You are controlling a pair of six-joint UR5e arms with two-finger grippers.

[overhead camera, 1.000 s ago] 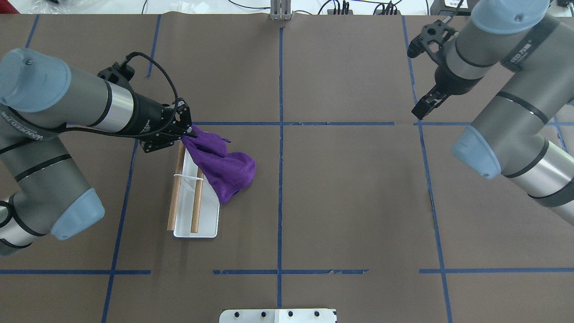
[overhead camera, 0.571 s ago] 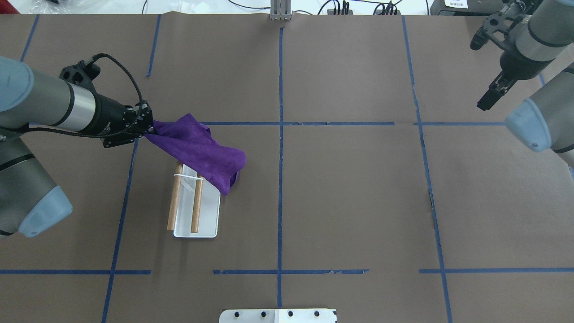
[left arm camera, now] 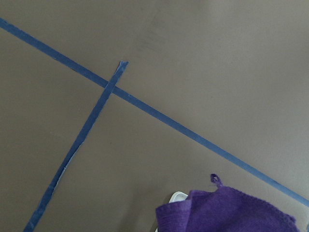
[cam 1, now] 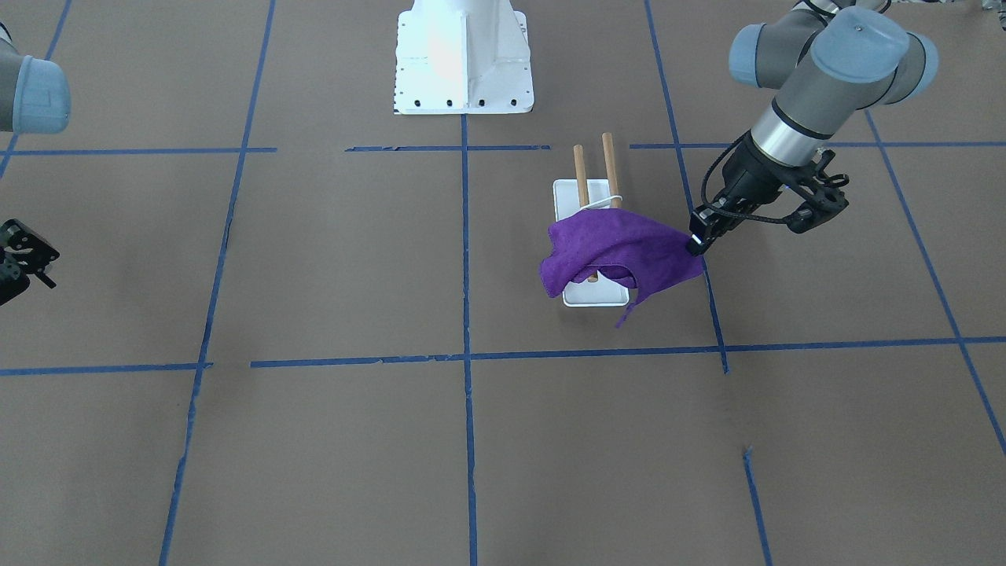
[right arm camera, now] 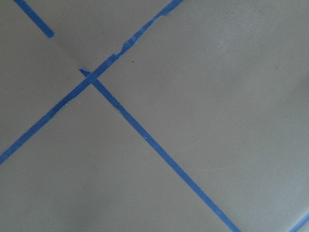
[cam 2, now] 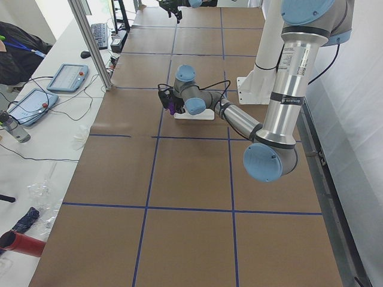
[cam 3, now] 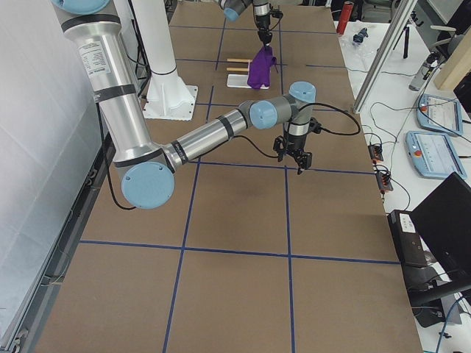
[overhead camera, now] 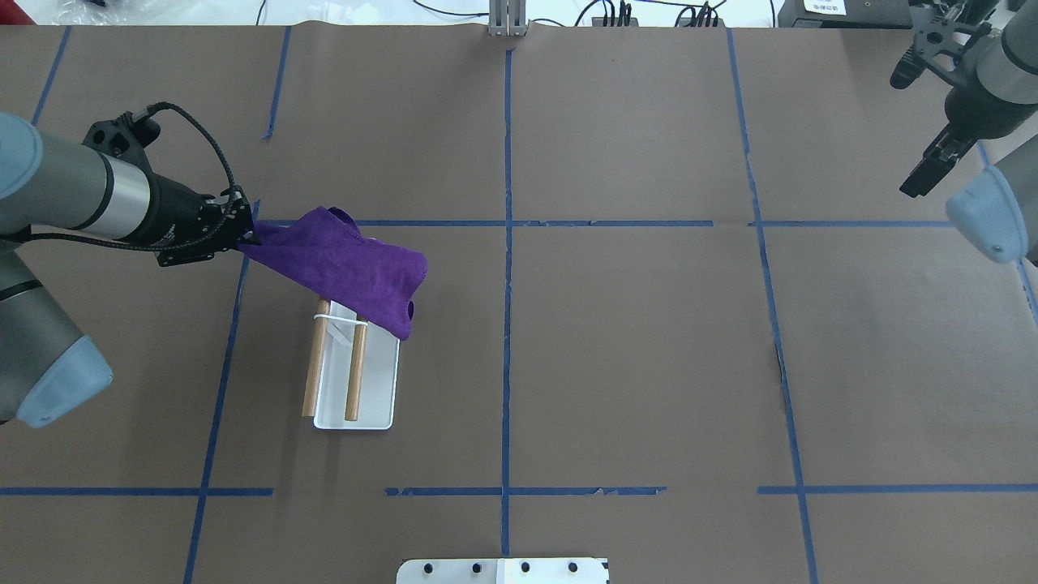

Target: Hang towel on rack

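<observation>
The purple towel (overhead camera: 345, 264) lies draped over the far end of the rack (overhead camera: 377, 389), whose two wooden rods (overhead camera: 354, 377) stick out toward the robot over its white base. My left gripper (overhead camera: 247, 238) is shut on one corner of the towel and holds it stretched out to the left of the rack, above the table. In the front-facing view the towel (cam 1: 613, 248) hangs over the rod ends, with the left gripper (cam 1: 695, 244) to its right. The left wrist view shows the towel's edge (left arm camera: 227, 212). My right gripper (overhead camera: 920, 182) is empty at the far right, its fingers apart.
The brown table cover carries blue tape lines (overhead camera: 507, 243). The white robot pedestal (cam 1: 464, 63) stands at the near middle edge. Cables and tablets (cam 2: 63, 78) lie past the table's far edge.
My left gripper has moved left, pulling the towel corner across the rods so the cloth spreads over the rack's far end. My right arm has drawn back to the far right.
</observation>
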